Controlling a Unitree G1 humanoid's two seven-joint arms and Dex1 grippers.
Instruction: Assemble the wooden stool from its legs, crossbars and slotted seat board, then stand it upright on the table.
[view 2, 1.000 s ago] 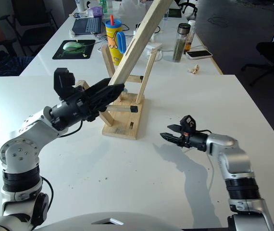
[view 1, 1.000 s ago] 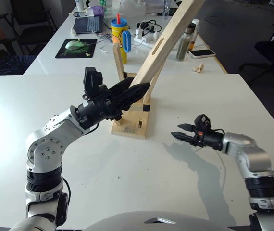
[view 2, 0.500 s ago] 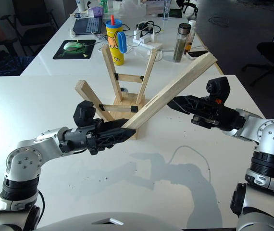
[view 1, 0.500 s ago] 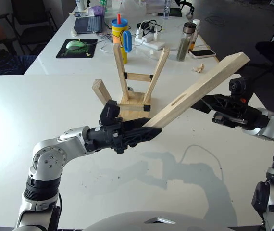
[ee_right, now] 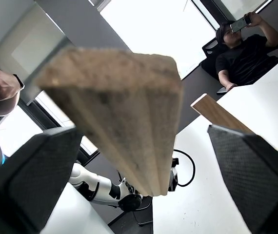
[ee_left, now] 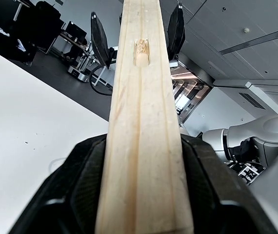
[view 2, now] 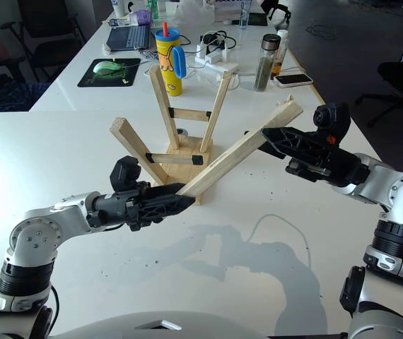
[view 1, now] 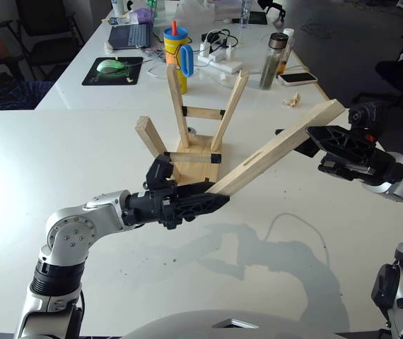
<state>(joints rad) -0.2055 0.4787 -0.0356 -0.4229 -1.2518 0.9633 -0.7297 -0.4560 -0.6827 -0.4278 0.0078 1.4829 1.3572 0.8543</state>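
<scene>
Clamps left end effector (view 1: 218, 200) on wooden leg (view 1: 272, 152) at lower centre; holds right end effector (view 1: 305, 145) spread around its far end, centre right.

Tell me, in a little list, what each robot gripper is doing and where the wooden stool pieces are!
Left gripper: shut on the low end of the slotted leg
Right gripper: open, one finger on each side of the leg's high end
Loose leg: slanting up in the air above the table
Stool frame: legs and crossbars joined, standing legs-up on the table behind the loose leg
Job: not finished, last leg not yet on the frame
</scene>
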